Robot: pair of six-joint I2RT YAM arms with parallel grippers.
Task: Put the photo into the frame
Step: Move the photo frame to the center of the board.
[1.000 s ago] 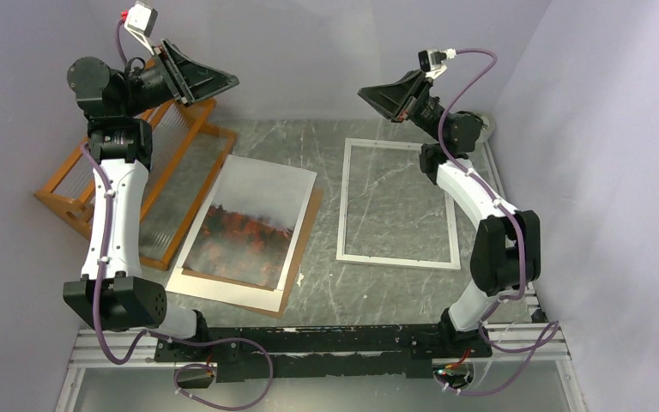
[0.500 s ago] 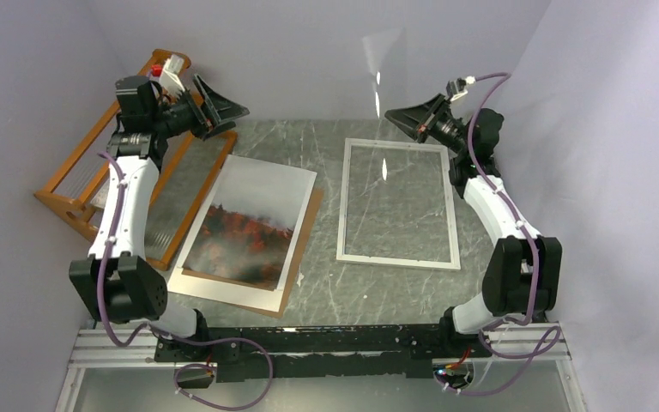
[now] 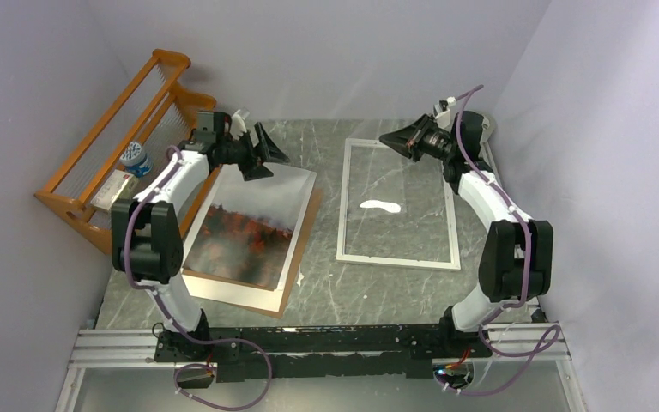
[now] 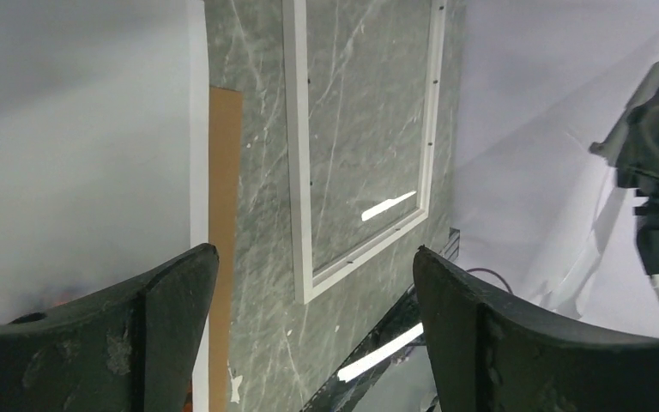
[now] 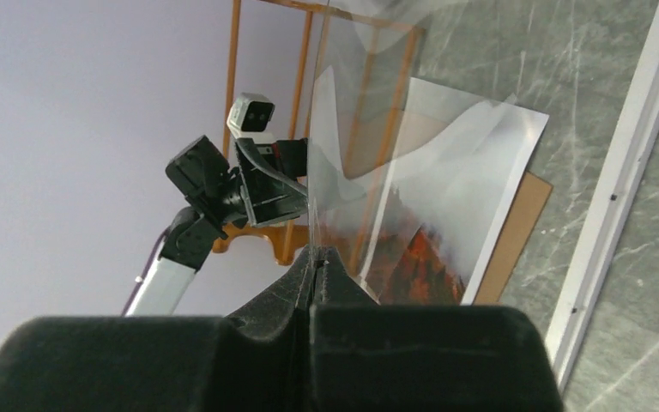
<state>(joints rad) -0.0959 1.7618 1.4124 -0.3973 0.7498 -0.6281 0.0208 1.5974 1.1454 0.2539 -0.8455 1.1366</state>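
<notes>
The photo, grey mist over red-orange trees, lies flat on a brown backing board left of centre. The white frame lies on the marble table to its right. My left gripper hovers over the photo's far edge, open and empty; in the left wrist view the photo and the frame show beyond the fingers. My right gripper, at the frame's far edge, is shut on the edge of a clear pane. From above, the pane shows only as a glint inside the frame.
An orange wooden rack stands at the far left against the wall, with a small blue-and-white can and a box in it. Purple walls close in on three sides. The arms' rail runs along the near edge.
The left gripper opened wider and swung down from beside the rack to the photo's far edge. The right gripper lowered with the pane toward the frame.
</notes>
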